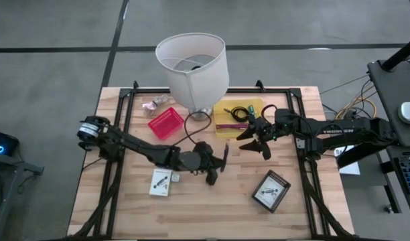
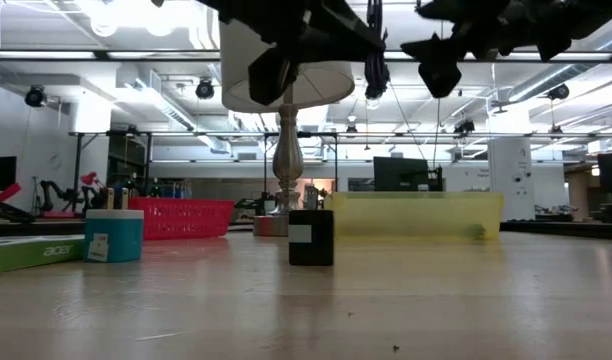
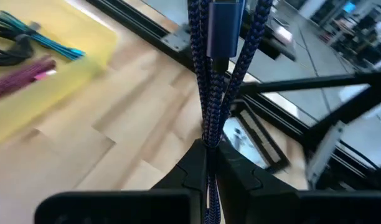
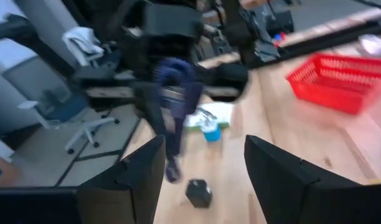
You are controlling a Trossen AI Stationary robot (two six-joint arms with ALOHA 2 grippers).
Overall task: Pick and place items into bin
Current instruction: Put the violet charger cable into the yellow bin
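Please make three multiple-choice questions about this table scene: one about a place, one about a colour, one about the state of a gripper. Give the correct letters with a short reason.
1. Where does the purple stick lie?
A. in the yellow bin
B. in the red basket
C. on bare wood

2. What colour is the cable in the left gripper?
A. white
B. dark blue
C. orange

3. How is the right gripper?
A. shut on a pen
B. shut on a packet
C. open, holding nothing

Answers: 1 A, the high view shows it inside the bin. 2 B, the left wrist view shows braided dark blue strands. 3 C, its fingers stand wide apart.
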